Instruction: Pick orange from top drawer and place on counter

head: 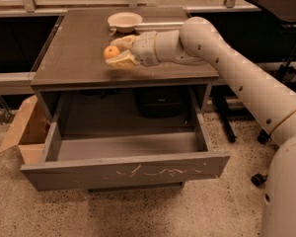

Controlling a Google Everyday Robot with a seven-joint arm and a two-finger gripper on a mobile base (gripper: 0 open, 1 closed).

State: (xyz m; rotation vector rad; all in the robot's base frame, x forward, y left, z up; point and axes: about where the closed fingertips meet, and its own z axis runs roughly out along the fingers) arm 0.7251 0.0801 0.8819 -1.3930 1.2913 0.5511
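Observation:
The orange (110, 52) is held between the two pale fingers of my gripper (115, 52), just above the middle of the dark brown-grey counter (74, 53). The gripper is shut on the orange, and the arm reaches in from the right. I cannot tell whether the fruit touches the counter top. Below, the grey top drawer (128, 169) stands pulled open, its scratched front panel toward the camera and its grey floor bare but for a black object at the back right.
A pale cream bowl (125, 20) sits at the back of the counter, just behind the gripper. A brown cardboard box (20, 132) stands on the floor left of the drawer. An office chair base (266, 132) is at the right.

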